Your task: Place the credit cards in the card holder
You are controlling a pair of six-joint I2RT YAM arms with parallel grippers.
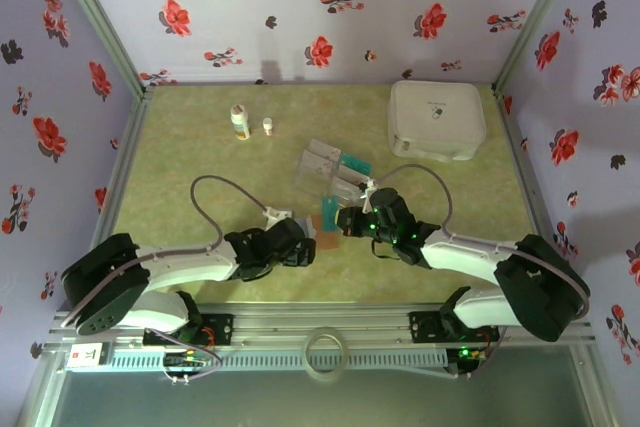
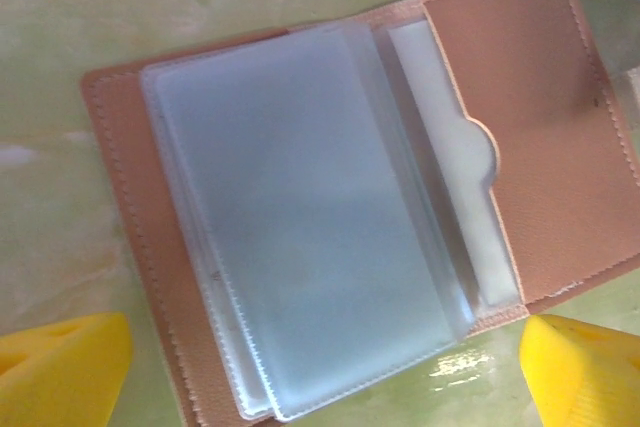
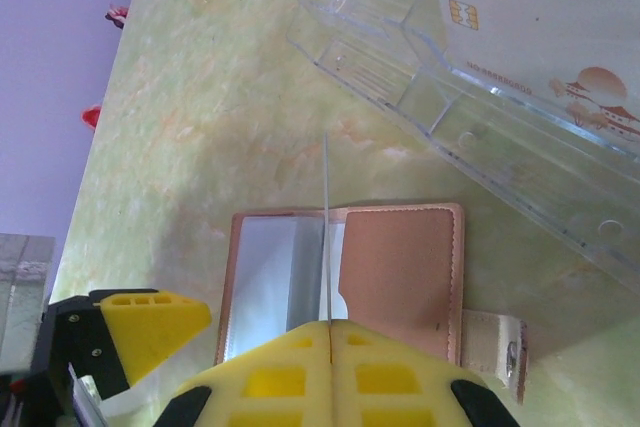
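The pinkish-brown card holder (image 2: 520,77) lies open on the table, its clear plastic sleeves (image 2: 300,227) fanned over the left half. My left gripper (image 2: 320,387) hovers open just above it, with a yellow fingertip (image 2: 60,367) at each lower corner, touching nothing. My right gripper (image 3: 330,325) is shut on a thin credit card (image 3: 327,227), seen edge-on and upright over the holder's (image 3: 400,267) middle. From above that card looks teal (image 1: 328,210), between the right gripper (image 1: 345,219) and the left gripper (image 1: 305,247). A pale VIP card (image 3: 540,27) stands in the clear tray.
The clear compartmented tray (image 1: 330,172) sits just beyond the grippers, close to the holder (image 1: 325,239). A large white rounded case (image 1: 435,119) stands at the back right. Two small bottles (image 1: 240,122) stand at the back left. Floral walls enclose the table.
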